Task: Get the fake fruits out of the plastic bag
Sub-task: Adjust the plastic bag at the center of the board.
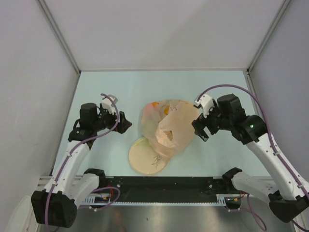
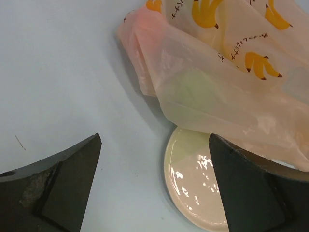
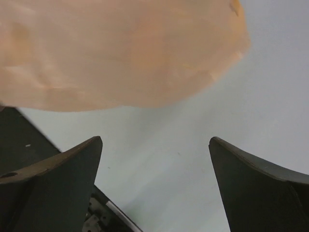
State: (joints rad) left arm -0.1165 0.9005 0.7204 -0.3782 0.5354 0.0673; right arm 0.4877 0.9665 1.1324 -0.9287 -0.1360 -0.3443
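Note:
The peach-pink plastic bag [image 1: 170, 124] lies crumpled mid-table and partly covers the beige plate [image 1: 142, 157]. In the left wrist view the bag [image 2: 227, 82] shows yellow banana prints and a pale green shape, perhaps an apple [image 2: 195, 87], shows through the film. An orange patch [image 1: 166, 110] shows through the bag from above. The other fruits are hidden. My left gripper [image 1: 124, 123] is open, left of the bag, not touching it. My right gripper [image 1: 199, 129] is open just right of the bag, whose peach film [image 3: 120, 53] fills the top of its wrist view.
The plate [image 2: 198, 179] lies under the bag's near edge. Grey walls enclose the pale table on the left, back and right. A black rail [image 1: 164, 186] with the arm bases runs along the near edge, and also shows in the right wrist view [image 3: 29, 140].

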